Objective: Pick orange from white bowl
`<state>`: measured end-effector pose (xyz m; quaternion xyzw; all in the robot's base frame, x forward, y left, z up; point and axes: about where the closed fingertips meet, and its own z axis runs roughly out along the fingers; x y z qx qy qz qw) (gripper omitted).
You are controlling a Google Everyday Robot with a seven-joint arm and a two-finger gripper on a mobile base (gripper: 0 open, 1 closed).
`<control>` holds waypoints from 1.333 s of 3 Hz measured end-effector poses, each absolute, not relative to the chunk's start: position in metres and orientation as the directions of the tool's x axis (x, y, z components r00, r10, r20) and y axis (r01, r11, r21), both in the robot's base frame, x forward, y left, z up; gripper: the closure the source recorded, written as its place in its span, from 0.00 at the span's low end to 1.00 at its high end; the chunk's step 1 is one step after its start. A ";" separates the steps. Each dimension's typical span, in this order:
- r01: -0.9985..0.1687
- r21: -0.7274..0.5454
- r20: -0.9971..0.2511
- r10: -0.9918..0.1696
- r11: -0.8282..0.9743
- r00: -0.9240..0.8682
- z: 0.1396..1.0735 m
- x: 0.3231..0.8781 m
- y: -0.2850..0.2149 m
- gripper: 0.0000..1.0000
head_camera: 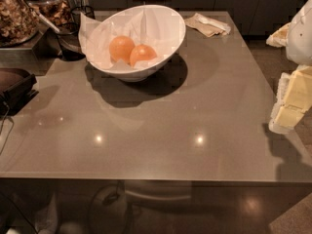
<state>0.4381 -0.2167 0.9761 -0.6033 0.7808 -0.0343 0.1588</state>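
The white bowl (168, 21) stands at the back left of the grey table, lined with crinkled white paper. Two round fruits lie in it side by side. The orange (143, 54) is the deeper, redder one on the right. A paler, yellower orange (121, 48) touches it on the left. My gripper (291, 104), pale yellow and white, hangs at the right edge of the view over the table's right side, far from the bowl and holding nothing that I can see.
A crumpled napkin (207, 24) lies behind and right of the bowl. Glass jars of snacks (17, 13) and a dark cup (70, 45) stand at the back left. A black object (14, 84) sits at the left edge. The table's front edge (146, 179) is near.
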 end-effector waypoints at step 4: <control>-0.910 -0.179 -0.222 -0.916 0.374 -0.333 0.976 0.478 -0.178 0.00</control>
